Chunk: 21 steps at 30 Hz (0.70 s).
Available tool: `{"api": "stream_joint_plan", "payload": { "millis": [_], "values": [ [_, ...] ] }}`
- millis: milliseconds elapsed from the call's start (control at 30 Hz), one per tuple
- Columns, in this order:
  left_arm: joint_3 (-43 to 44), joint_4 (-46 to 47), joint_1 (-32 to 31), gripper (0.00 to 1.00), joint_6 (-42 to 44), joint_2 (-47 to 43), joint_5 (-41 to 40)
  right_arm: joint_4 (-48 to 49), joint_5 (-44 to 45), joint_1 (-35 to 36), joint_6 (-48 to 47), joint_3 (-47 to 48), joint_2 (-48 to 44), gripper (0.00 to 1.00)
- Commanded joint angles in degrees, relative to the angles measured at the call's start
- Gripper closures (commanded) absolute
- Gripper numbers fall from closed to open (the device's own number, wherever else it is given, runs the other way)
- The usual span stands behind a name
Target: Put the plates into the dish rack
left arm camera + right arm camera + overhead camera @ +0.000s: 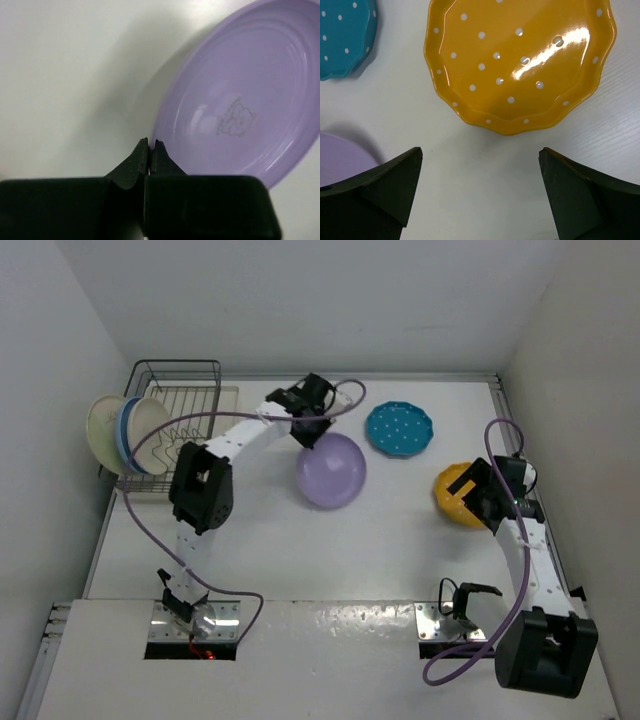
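My left gripper [309, 436] [150, 143] is shut on the back rim of the lavender plate [332, 470] [245, 110], which sits tilted at the table's middle. The teal plate with white dots [399, 428] [342, 35] lies flat to its right. Further right lies the orange-yellow dotted plate [450, 498] [520, 65]. My right gripper [472, 492] [480, 151] hangs open just short of that plate's near edge, holding nothing. The dish rack [185, 390] stands at the back left. A cream plate [103, 428], a light blue one [127, 435] and another pale one [150, 422] stand upright at its left end.
White walls close the table in on the left, back and right. The left arm's purple cable [150, 445] loops in front of the rack. A corner of the lavender plate [342, 160] shows beside my right gripper's left finger.
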Motion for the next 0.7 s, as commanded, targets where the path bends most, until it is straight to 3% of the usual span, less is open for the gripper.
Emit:
{"api": "stream_joint_plan", "payload": {
  "millis": [0, 67, 100, 233, 333, 667],
  "values": [
    [4.1, -1.4, 4.8, 1.0, 11.6, -13.3, -28.2, 2.4, 0.0, -0.3, 1.1, 1.8, -0.1, 0.0],
    [3.2, 1.3, 6.5, 1.0, 18.0, -16.3, -38.3, 3.3, -0.7, -0.4, 1.3, 2.2, 0.7, 0.0],
    [2.5, 2.8, 7.1, 1.0, 20.0, -17.8, -47.3, 3.4, -0.9, -0.2, 1.9, 2.5, 1.1, 0.0],
    [-2.1, 11.7, 11.1, 1.0, 27.2, -23.7, -62.5, 4.5, -2.6, -0.2, 3.0, 5.0, 3.5, 0.0],
    [-6.5, 21.3, 16.4, 1.0, 29.1, -27.3, -68.0, 4.8, -4.0, 0.0, 3.4, 8.1, 5.9, 0.0],
    [-24.9, 48.4, 28.1, 1.0, 42.0, -35.7, -73.1, 4.1, -3.6, 2.2, 3.5, 16.0, 10.0, 0.0]
  ]
}}
